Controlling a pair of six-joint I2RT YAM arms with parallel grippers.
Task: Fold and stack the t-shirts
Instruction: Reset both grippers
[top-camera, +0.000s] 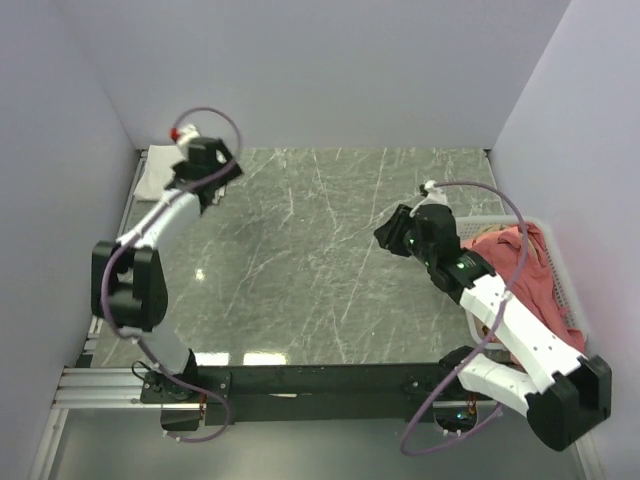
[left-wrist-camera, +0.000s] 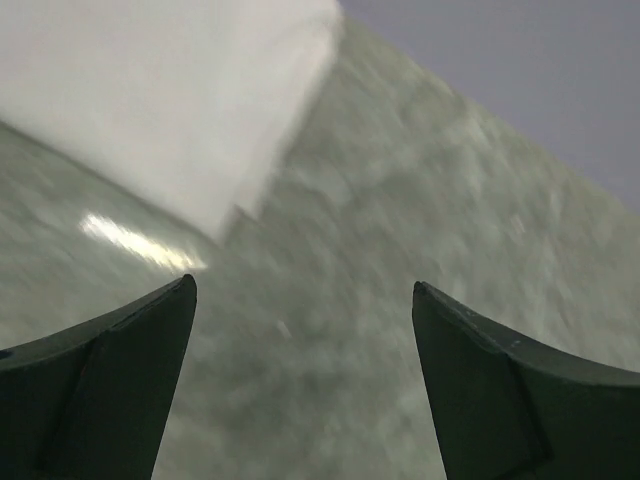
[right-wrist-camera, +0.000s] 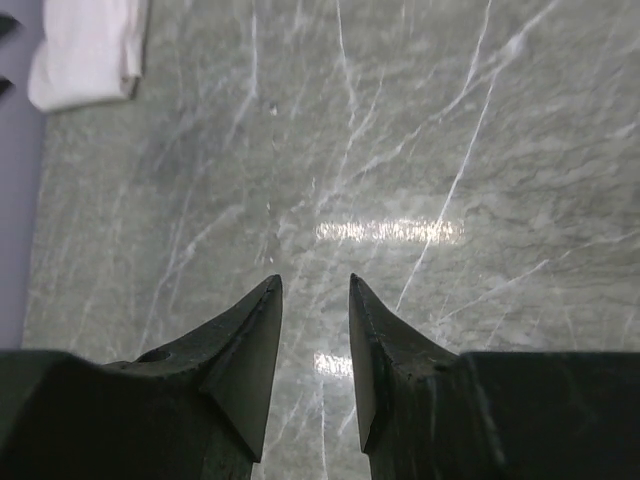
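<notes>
A folded white t-shirt (top-camera: 158, 172) lies at the far left corner of the marble table; it shows blurred in the left wrist view (left-wrist-camera: 170, 90) and small in the right wrist view (right-wrist-camera: 85, 55). My left gripper (top-camera: 213, 186) hovers just to its right, open wide and empty (left-wrist-camera: 303, 290). A salmon-pink t-shirt (top-camera: 530, 285) lies crumpled in the white slatted basket (top-camera: 557, 258) at the right. My right gripper (top-camera: 382, 236) is left of the basket over bare table, its jaws a little apart and empty (right-wrist-camera: 313, 285). The red chest print is hidden.
Grey walls close in the table on the left, back and right. The dark marble tabletop (top-camera: 320, 260) stretches between the two grippers. The right arm (top-camera: 510, 320) lies across the basket's near side.
</notes>
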